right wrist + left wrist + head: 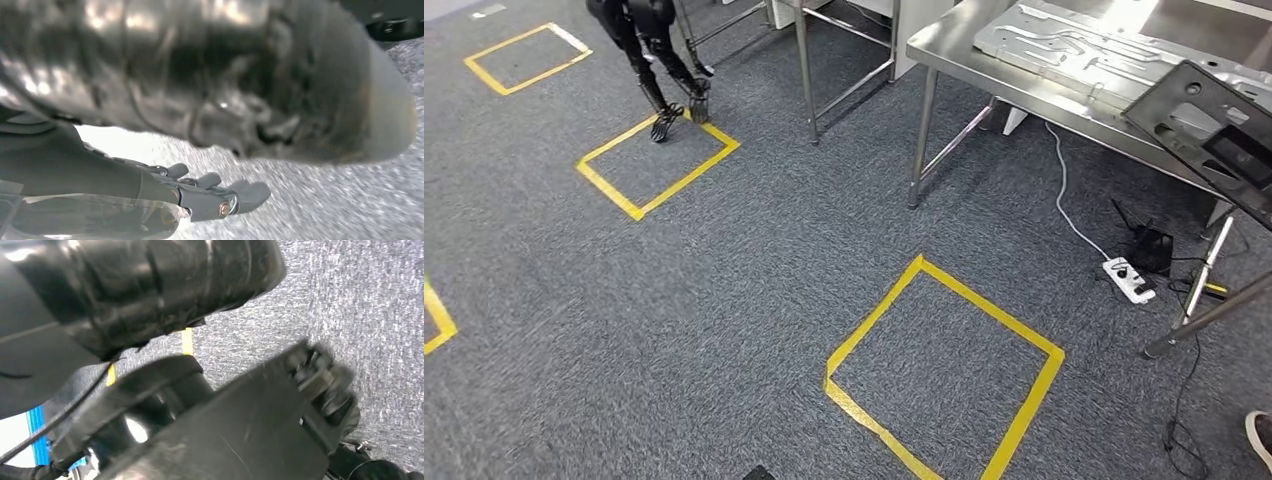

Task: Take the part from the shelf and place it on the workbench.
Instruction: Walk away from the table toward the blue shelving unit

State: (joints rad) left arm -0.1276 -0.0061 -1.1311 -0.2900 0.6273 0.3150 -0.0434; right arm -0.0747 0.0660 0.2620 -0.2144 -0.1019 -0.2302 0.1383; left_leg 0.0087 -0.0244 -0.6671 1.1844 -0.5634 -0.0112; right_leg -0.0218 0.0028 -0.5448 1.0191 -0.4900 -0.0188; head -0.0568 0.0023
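Observation:
A dark flat panel part (1214, 135) with cut-outs sits tilted over the near edge of the steel workbench (944, 45) at the far right of the head view; what supports it is hidden. A silver pressed-metal part (1064, 45) lies flat on the bench top. My right hand (215, 192) hangs above the grey carpet with its fingers (250, 192) stretched out and nothing between them. In the left wrist view a dark blurred shape with knuckle-like joints (325, 385) hangs over the carpet. I cannot tell how that hand's fingers lie.
Yellow tape squares mark the carpet, one close ahead (944, 370) and one farther left (659, 165). Another dark robot (659, 60) stands at that far square. A white power strip (1129, 280) and cables lie under the bench. Steel frame legs (809, 70) stand beyond.

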